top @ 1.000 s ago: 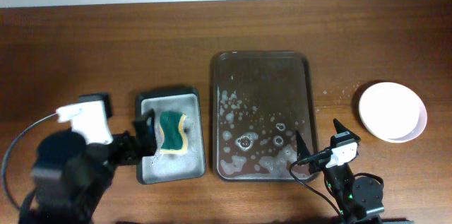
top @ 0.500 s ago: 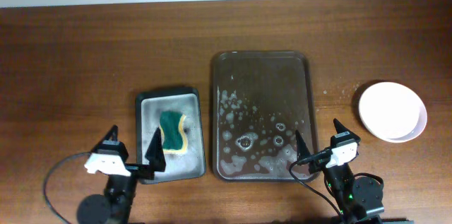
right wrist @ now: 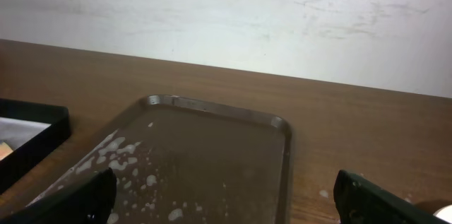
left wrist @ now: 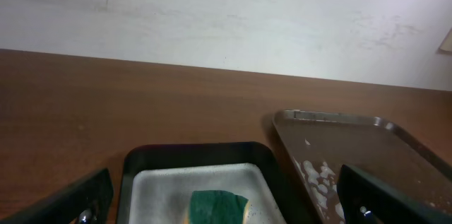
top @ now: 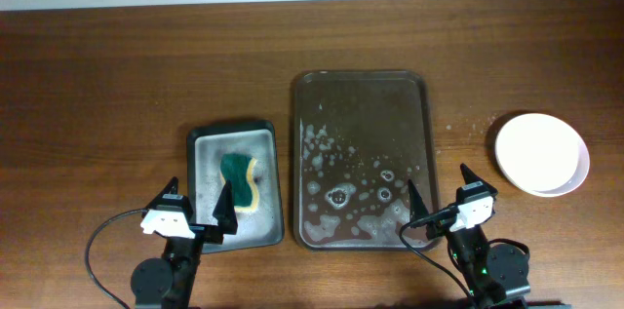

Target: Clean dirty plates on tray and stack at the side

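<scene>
The dark brown tray (top: pixel 361 90) lies at the table's middle, with soap suds on its near half and no plate on it. It also shows in the right wrist view (right wrist: pixel 212 146) and the left wrist view (left wrist: pixel 339 139). A white plate, or a stack of them, sits at the right side of the table; how many I cannot tell. My left gripper (top: pixel 198 204) is open and empty at the near edge, just in front of the small black tray. My right gripper (top: pixel 439 188) is open and empty over the brown tray's near right corner.
A small black tray with a grey bottom (top: pixel 210 153) lies left of the brown tray and holds a green and yellow sponge (top: pixel 240 182), seen too in the left wrist view (left wrist: pixel 215 206). A pale wall stands behind the table.
My left arm has come down and settled pointing level and forward with its fingers open. The right arm has not moved.
</scene>
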